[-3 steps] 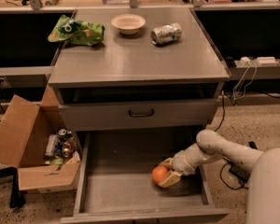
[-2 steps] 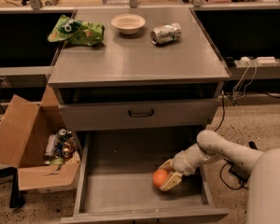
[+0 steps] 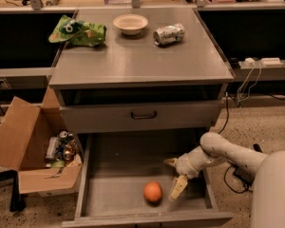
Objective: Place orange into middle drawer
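**Camera view.** The middle drawer [image 3: 116, 175] stands pulled out below the cabinet top [image 3: 142, 63], its grey floor in full view. The orange [image 3: 153, 192] rests on that floor, near the drawer's front edge and a little right of centre. The gripper [image 3: 170, 179] hangs inside the drawer, towards its right wall, carried by the pale arm [image 3: 228, 152] that enters from the right. Its jaws are spread wide and hold nothing: one finger points towards the drawer's back, while the other slants down towards the front edge.

Key relation: the orange lies just to the left of the lower finger and slightly nearer the front edge. It sits outside the span of the jaws, with a narrow strip of floor visible between fruit and finger. Being round, it has no long axis to align with.

Judgement: the fruit is already inside the correct compartment, so the coming move should be a withdrawal up and to the right, away from the orange, which could roll if brushed.
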{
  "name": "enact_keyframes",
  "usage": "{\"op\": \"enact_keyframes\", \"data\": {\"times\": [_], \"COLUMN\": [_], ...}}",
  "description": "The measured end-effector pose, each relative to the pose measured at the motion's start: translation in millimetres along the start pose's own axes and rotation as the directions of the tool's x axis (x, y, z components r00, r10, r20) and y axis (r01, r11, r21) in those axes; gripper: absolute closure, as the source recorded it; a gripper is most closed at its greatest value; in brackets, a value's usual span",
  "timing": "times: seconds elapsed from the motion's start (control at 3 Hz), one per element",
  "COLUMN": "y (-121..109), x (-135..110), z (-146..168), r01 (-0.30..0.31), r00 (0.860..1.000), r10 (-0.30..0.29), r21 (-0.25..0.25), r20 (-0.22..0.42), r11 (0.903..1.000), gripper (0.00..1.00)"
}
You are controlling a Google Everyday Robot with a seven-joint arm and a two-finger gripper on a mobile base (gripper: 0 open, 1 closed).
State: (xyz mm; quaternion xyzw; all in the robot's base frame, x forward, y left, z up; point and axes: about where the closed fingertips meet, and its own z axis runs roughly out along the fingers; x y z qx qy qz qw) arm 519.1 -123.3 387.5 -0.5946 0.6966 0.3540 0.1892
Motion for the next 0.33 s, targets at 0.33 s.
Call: {"op": "enact_keyframes", "data": {"times": [0.33], "y": [7.3], "x": [-13.1], "z": [-32.3], "r01": [0.037], "r00": [0.999], "r10": [-0.038], "r21": [0.031], "r20": [0.01], "r11": [0.9988], "gripper": [0.0]}}
